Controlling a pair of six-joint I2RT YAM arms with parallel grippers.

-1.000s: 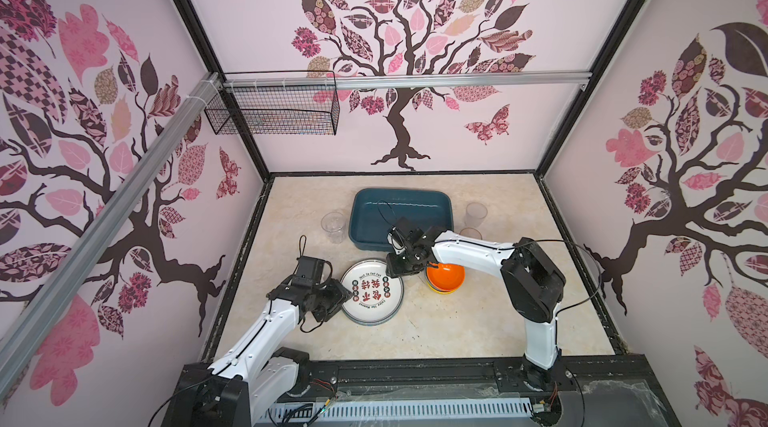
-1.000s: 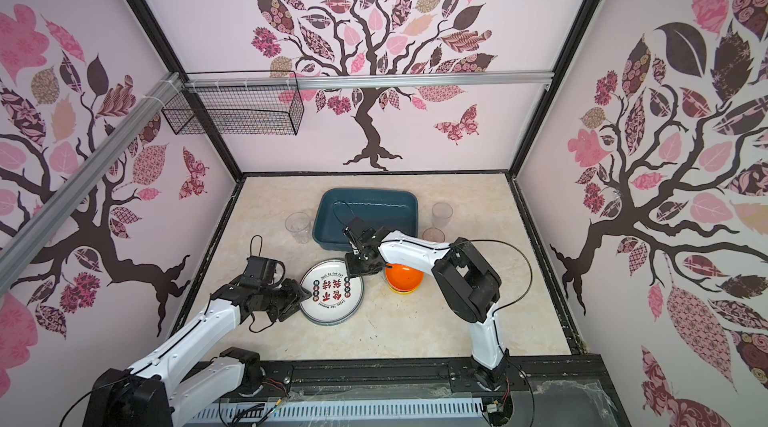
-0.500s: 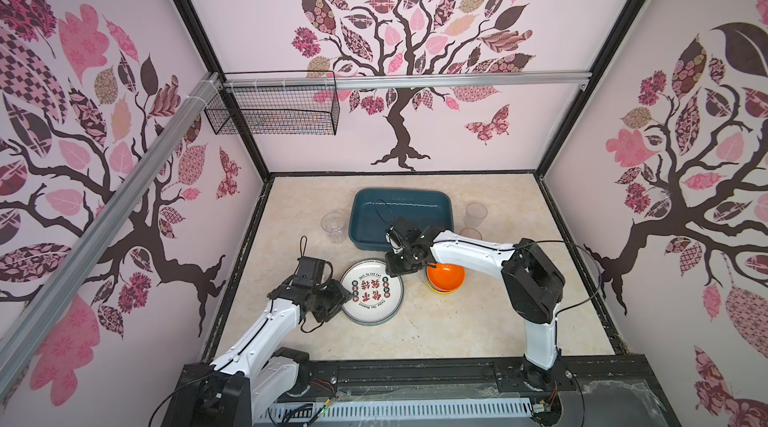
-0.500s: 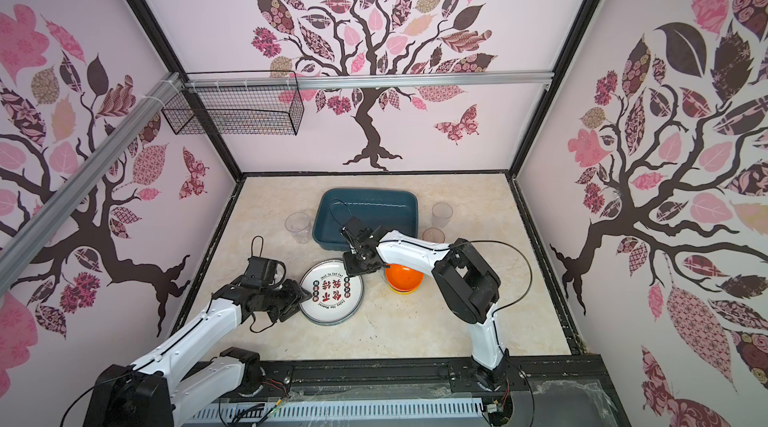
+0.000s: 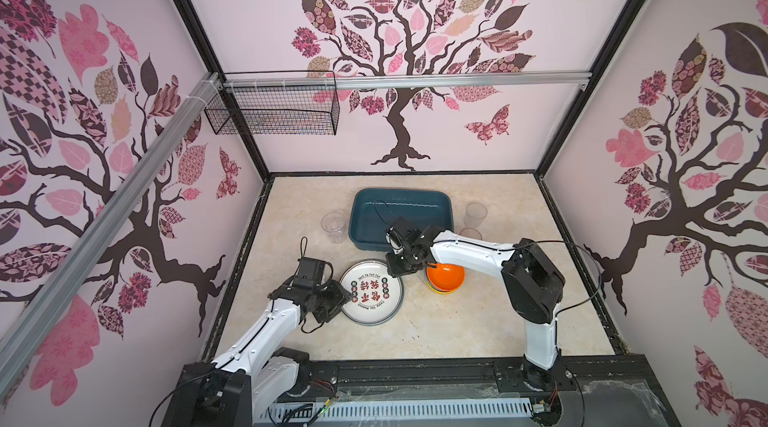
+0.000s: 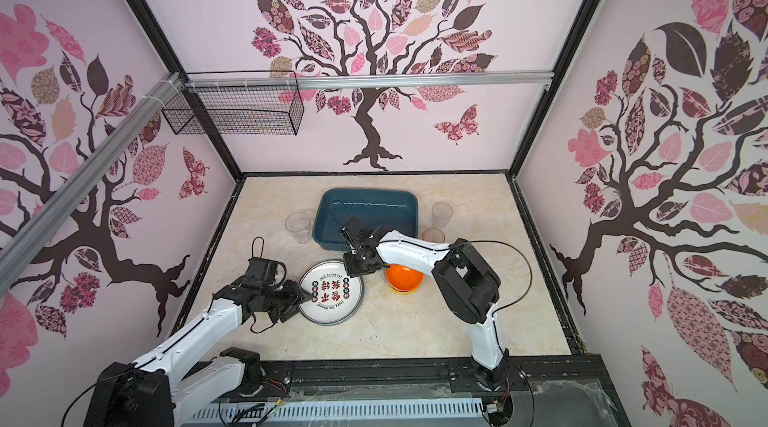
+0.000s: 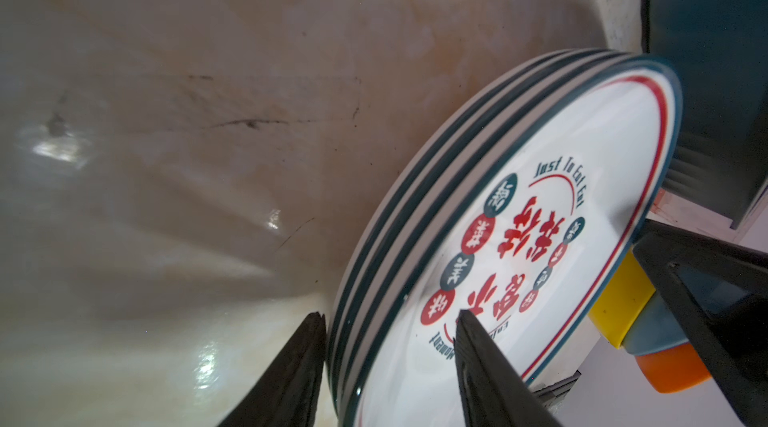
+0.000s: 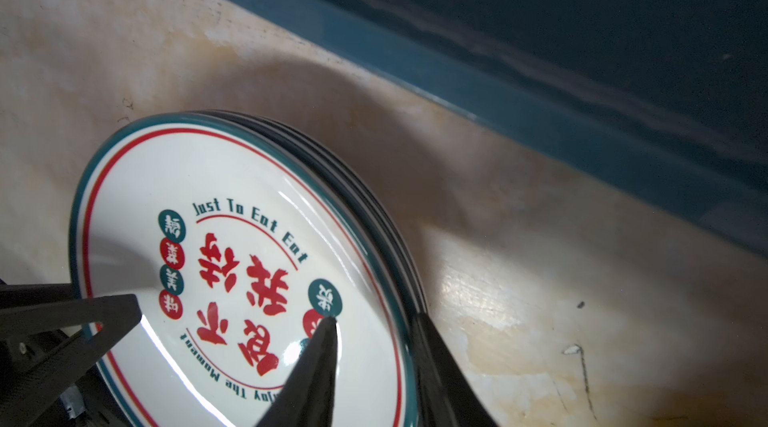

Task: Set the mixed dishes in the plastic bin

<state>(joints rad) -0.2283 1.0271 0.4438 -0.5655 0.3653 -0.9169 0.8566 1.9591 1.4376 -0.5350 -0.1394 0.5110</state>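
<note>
Left wrist view shows the left pincer part open astride the rim of the stack of round white red-lettered plates, the right pincer astride it, grip unclear, so uneven lifting could spill plates.

Lettering on the round white plate with a teal rim and thin red ring, topmost of a stack; the plate also appears in both top views. Upper arc, teal: "Just To Eat Eat". Lower arc, teal, inverted: "…njoy The Moment", first letter covered. Centre: four large red Chinese characters. Flanking teal and red roundels each bear one small white character, too stylised to read.
</note>
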